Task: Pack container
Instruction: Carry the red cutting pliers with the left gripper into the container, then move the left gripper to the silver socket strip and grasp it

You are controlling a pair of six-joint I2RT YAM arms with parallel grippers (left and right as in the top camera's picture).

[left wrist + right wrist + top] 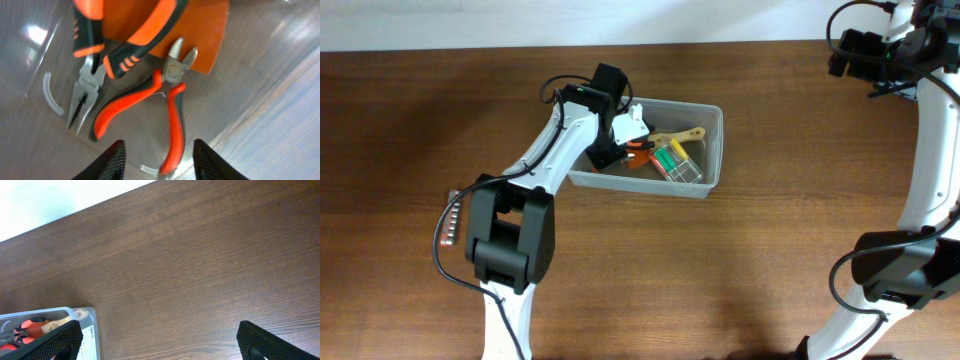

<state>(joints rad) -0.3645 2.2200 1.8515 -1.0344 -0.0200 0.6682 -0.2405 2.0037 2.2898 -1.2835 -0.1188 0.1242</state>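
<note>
The clear plastic container (712, 150) sits at the table's middle and holds orange-handled pliers (638, 155), a wooden-handled brush (682, 135) and a clear case of bits (678, 163). My left gripper (610, 150) hangs over the container's left end, open and empty. In the left wrist view, its fingers (158, 162) hover just above red-handled cutters (170, 100) and long-nose pliers (86, 85) lying on the container floor. My right gripper (159, 345) is wide open and empty over bare wood at the far right back; the container's corner (85, 325) shows at its left.
A strip of screwdriver bits (450, 218) lies on the table at the left, beside the left arm's elbow. The right arm (930, 150) stands along the right edge. A white wall borders the table's back edge.
</note>
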